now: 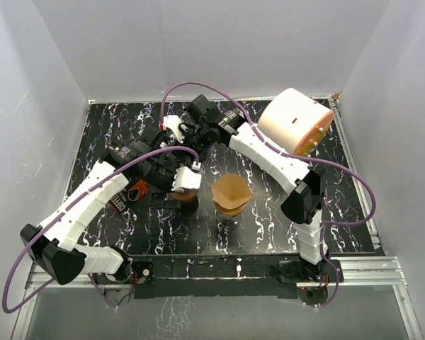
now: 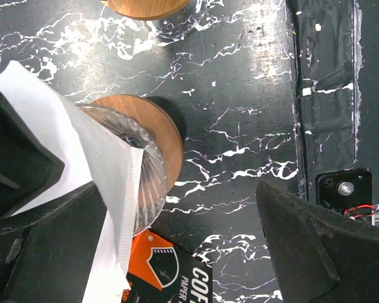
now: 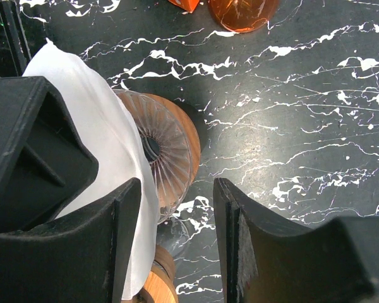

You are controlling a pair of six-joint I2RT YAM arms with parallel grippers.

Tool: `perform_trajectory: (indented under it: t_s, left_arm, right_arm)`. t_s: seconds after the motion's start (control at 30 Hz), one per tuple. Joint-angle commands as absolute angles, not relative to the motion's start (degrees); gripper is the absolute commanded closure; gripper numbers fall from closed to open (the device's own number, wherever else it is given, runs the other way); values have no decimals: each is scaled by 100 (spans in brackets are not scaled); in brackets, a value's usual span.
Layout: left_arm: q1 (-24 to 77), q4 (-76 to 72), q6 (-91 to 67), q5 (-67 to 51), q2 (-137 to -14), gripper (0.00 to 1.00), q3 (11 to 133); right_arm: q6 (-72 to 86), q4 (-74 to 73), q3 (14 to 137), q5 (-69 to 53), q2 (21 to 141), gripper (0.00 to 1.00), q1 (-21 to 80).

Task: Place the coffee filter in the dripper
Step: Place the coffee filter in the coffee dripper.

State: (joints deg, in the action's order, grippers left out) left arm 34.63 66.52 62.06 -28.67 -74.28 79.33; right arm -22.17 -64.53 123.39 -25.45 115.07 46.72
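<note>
Coffee filter (image 1: 188, 180), white paper, is held up between the two grippers, above the dripper (image 1: 186, 196) just left of the desk's centre. The ribbed glass bowl is still empty beneath it. Both arms are reaching in over it.

The left gripper (image 2: 189, 243) is hanging above the dripper with its jaws spread wide, and the filter is lying against the inner face of one finger (image 2: 25, 158) rather than being pinched between the two. The right gripper (image 3: 177, 243) is standing part open, with the dripper and marbled desk (image 3: 303, 113) showing between its jaws and the paper draping past one finger (image 3: 95, 252).

A second dripper (image 1: 231, 193), holding a brown filter, is standing just beside the first, toward the right edge. An orange packet (image 1: 132, 193) is lying beside the first dripper toward the left edge. A large white drum (image 1: 290, 119) is occupying the far right corner.
</note>
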Motion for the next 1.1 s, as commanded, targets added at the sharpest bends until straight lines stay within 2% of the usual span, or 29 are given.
perform_trajectory:
  t_s: [0.0,0.2,1.07]
  left_arm:
    - [3399,6267,6238,-2687,-7409,1,8314]
    - [3395,6407,6299,-2810,-7419,2,8340]
    - [3397,6102,6438,-3083,-7271,6,7069]
  right_arm:
    - [-2292,-6743,12658,-3077,11427,51,4865]
    - [-2330,-6772,12657,-3095,11405,51,4796]
    - [-2365,-6560,12010,-2458,11497,53,4781]
